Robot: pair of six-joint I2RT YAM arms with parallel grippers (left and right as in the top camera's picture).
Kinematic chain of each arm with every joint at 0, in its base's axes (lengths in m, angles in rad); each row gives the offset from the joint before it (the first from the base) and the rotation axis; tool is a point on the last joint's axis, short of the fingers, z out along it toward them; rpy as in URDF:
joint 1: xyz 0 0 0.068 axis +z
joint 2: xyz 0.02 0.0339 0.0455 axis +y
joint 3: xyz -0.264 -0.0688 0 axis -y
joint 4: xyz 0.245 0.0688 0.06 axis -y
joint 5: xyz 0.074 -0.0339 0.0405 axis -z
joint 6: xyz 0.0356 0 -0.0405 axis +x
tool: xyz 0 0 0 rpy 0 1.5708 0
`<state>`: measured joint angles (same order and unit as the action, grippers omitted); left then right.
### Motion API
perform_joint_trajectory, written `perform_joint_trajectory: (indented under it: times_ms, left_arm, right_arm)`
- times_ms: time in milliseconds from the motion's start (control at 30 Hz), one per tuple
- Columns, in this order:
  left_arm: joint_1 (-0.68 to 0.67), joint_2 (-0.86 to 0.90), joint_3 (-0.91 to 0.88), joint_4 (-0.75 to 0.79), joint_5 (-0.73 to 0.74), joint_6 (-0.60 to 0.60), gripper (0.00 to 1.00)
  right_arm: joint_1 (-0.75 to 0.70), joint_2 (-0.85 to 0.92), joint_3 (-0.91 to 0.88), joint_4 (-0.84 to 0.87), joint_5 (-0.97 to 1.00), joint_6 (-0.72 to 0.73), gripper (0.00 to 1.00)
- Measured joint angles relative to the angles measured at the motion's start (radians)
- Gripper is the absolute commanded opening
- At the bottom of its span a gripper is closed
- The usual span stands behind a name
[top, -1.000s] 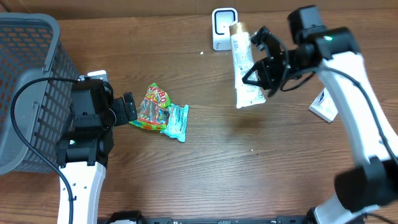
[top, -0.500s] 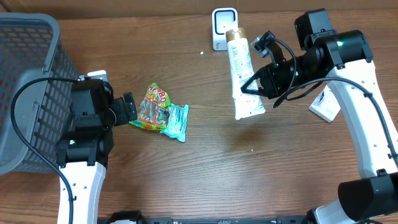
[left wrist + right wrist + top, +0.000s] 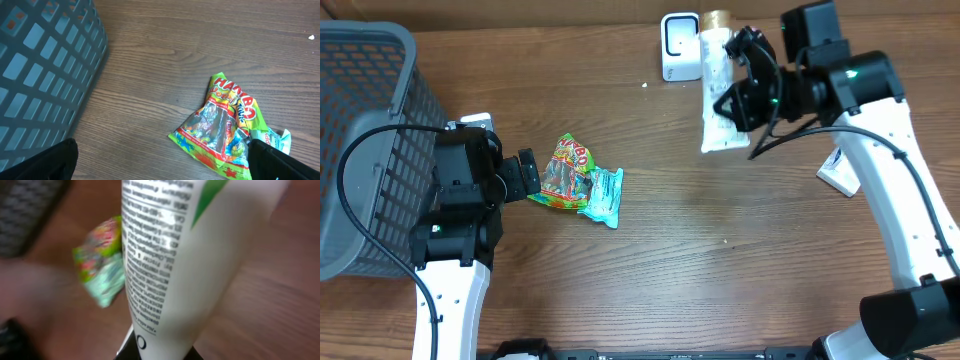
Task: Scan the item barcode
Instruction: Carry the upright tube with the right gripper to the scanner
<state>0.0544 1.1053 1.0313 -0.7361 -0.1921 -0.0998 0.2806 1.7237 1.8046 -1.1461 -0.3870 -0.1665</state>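
A white tube [image 3: 718,90] with a gold cap hangs above the table at the back, next to the small white scanner [image 3: 678,45]. My right gripper [image 3: 745,95] is shut on the tube's lower half. In the right wrist view the tube [image 3: 190,255] fills the frame, black small print facing the camera, with the right gripper [image 3: 157,352] clamped at its base. My left gripper [image 3: 528,178] stands open well above the table, just left of a colourful candy bag [image 3: 563,172]. In the left wrist view its black fingers [image 3: 55,162] flank bare wood and the bag's [image 3: 220,125] corner.
A teal packet [image 3: 604,195] lies against the candy bag's right side. A grey mesh basket [image 3: 360,120] fills the left edge, close behind my left arm. A white box [image 3: 840,170] lies at the right, under my right arm.
My right gripper has carried the tube up and toward the back, so its gold cap now sits right beside the scanner. The left arm has not moved.
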Motion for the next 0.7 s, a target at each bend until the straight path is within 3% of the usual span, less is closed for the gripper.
perform_joint_trajectory:
  times_ms: [200,333,500,700]
  left_arm:
    - [0.0,0.0,0.0,0.0,0.0,0.0,1.0]
    - [0.0,0.0,0.0,0.0,0.0,0.0,1.0]
    - [0.0,0.0,0.0,0.0,0.0,0.0,1.0]
    - [0.0,0.0,0.0,0.0,0.0,0.0,1.0]
  right_arm:
    - [0.111,0.017,0.009,0.219,0.439,0.053,0.04]
    - [0.15,0.075,0.024,0.407,0.7,0.009,0.04]
    - [0.151,0.196,0.028,0.613,0.918,-0.195,0.04]
    - [0.145,0.356,0.028,0.779,1.007,-0.513,0.04]
